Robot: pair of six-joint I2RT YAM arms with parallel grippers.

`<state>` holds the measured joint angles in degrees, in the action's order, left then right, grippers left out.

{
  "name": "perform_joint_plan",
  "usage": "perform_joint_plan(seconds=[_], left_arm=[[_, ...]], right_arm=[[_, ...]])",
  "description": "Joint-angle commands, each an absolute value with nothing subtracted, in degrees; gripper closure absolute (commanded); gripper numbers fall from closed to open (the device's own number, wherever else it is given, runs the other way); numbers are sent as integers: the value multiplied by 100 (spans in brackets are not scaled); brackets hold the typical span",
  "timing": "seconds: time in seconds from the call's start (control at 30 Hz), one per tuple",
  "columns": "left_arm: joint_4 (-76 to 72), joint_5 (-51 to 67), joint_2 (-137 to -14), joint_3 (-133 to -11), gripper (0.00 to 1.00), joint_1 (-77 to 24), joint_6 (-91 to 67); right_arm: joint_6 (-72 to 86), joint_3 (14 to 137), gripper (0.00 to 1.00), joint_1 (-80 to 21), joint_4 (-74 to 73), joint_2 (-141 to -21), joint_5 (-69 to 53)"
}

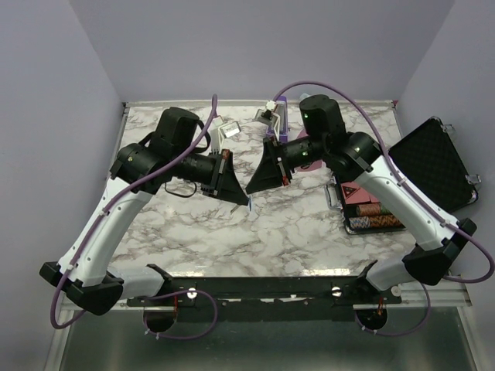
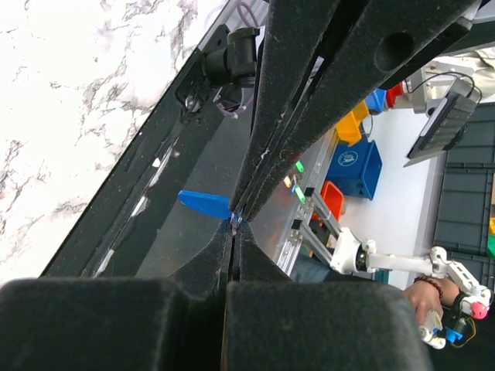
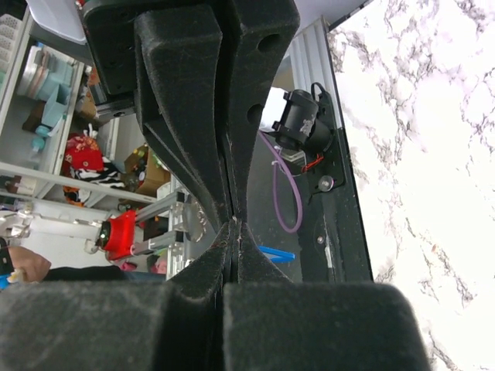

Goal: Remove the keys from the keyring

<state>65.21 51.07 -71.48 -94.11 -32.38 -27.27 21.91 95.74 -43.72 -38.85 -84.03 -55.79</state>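
Mid-separation, by the look of it: a pinch at one spot well above the marble desk (image 1: 309, 232), with the left gripper (image 1: 247, 202) and the right gripper (image 1: 250, 189) set tip to tip near the desk's middle. Reads as closed on both sides, with the jaws of each pressed together and no gap showing in either wrist view.

Finds the key (image 2: 205, 205) right at that meeting point: a small blue oval head poking out sideways, lying alongside the tip of the right jaws and touching them as far as can be told. Shows a faint pale glint just under the blue head in the left wrist view; cannot tell whether that is the key's blade or the keyring. Cannot tell either which pair of jaws actually bears the key, nor make out the keyring itself.

Judged as the grip-and-part step, with the key not yet free. Calls next for holding one pinch fixed and drawing the other away slowly, sliding the key round the ring's coil rather than yanking. Needs a firm hold throughout: so small a piece, high over the desk, likely drops or flicks away on a slip.
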Motion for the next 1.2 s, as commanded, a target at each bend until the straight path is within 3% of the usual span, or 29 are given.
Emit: perform_joint_plan(seconds=[0.0,0.17,0.47,1.17], left_arm=[[5090,4896,-7146,-9519,100,-3243,-3207],[4607,4465,-7093,-9361,100,-3243,-3681],[2322,4298,-6741,-8464,100,-3234,-5150],[-335,2884,-6504,-8041,100,-3533,-5872]], right_arm=[[2057,9457,99,-4456,-4043,-8358,-5590],[1978,9510,99,-4403,-4069,-8385,-5572],[2091,9668,99,-4298,-3701,-8543,-5458],[2891,9809,99,-4236,-2471,-8622,-4843]])
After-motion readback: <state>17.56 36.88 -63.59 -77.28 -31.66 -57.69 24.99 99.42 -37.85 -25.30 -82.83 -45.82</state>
